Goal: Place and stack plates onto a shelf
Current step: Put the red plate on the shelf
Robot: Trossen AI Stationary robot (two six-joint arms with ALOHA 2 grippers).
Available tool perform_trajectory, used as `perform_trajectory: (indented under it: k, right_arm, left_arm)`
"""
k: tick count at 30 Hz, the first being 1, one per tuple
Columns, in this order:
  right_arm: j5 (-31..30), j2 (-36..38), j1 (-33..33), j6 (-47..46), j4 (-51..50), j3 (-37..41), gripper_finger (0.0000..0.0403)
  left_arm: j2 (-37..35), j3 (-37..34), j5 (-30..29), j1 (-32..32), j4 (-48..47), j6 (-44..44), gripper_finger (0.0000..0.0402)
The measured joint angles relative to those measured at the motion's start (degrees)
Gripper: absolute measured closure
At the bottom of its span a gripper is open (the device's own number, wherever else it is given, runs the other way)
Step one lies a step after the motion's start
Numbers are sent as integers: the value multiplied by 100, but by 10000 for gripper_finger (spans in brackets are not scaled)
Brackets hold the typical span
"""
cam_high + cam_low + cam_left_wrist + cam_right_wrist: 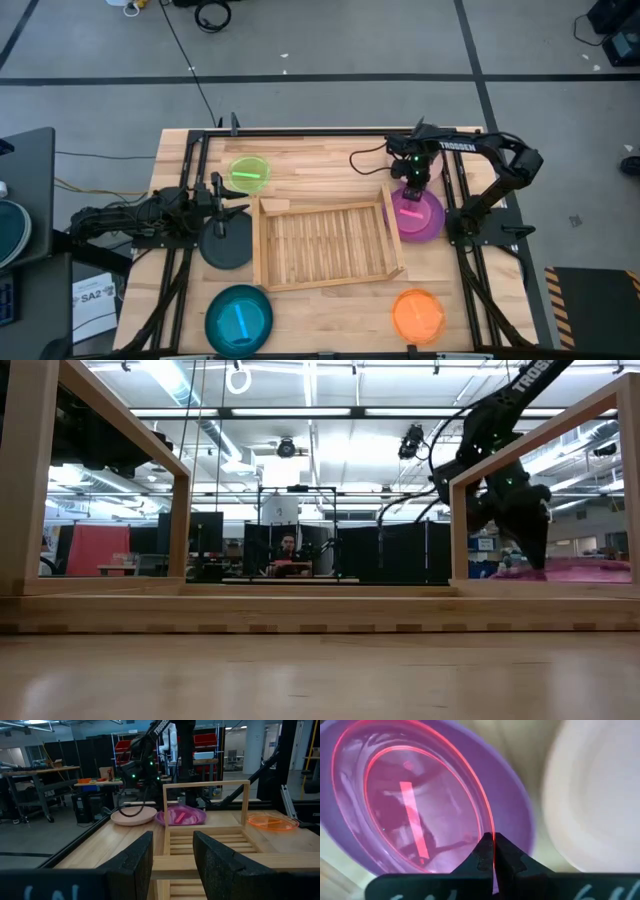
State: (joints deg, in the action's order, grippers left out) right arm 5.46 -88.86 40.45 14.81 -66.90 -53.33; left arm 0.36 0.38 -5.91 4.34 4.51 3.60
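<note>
Jaws of the right gripper (493,851) pinch the rim of the small pink plate (415,805) lifted above the purple plate (428,222), just beside the shelf (325,243). Left gripper (172,857) waits spread at the shelf's opposite side. Nothing is shelved yet; every other plate remains on the tabletop (330,305).

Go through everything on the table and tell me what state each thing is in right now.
shelf: empty, no plates in it.
pink plate: lifted above the purple plate, rim pinched by the right gripper.
purple plate: on the table beside the shelf.
green plate: on the table, untouched.
dark grey plate: on the table under the left gripper, which is open.
teal plate: on the table, untouched.
orange plate: on the table, untouched.
</note>
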Motion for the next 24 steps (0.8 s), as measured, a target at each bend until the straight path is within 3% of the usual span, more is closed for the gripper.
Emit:
perform_trajectory:
  k: [15, 24]
  right_arm:
    - [-1464, 0, 0, -9, -1518, -2309, 398]
    - [-2153, 2, 2, -9, -1499, -3830, 398]
  left_arm:
    - [0, -1, 0, 0, 0, 0, 255]
    - [0, -2, 0, -2, 0, 0, 255]
